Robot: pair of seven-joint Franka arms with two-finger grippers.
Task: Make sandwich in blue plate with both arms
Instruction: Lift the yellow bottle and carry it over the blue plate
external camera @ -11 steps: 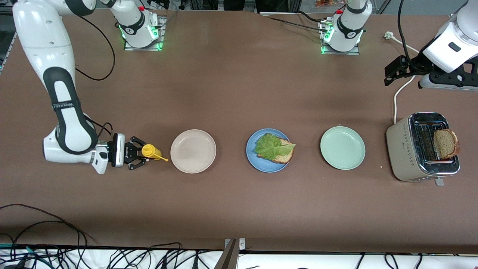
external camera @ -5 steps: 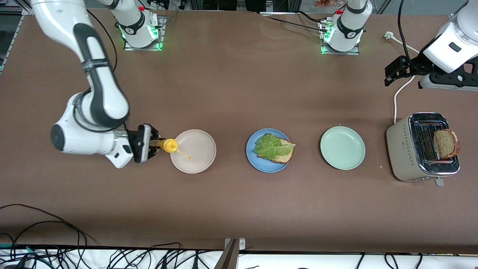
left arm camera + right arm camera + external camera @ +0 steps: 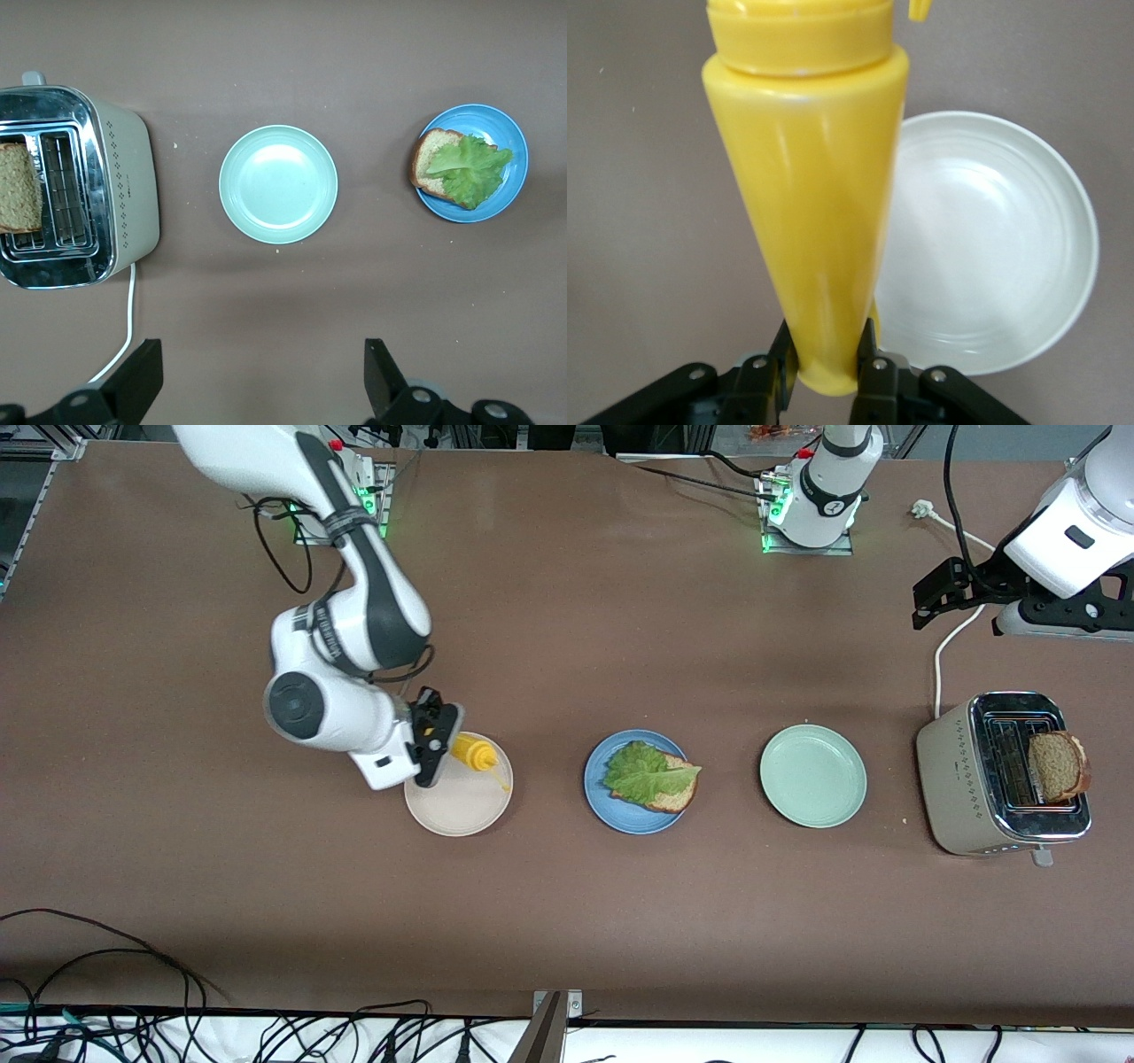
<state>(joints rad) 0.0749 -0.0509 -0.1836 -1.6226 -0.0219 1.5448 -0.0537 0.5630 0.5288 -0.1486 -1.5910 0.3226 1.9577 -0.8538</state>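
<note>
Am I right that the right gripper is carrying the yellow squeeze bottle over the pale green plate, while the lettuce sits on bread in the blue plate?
Not quite: the right gripper, shut on the yellow squeeze bottle, is over the beige plate, not the pale green plate, as the front view shows. The lettuce does sit on bread in the blue plate.
</note>
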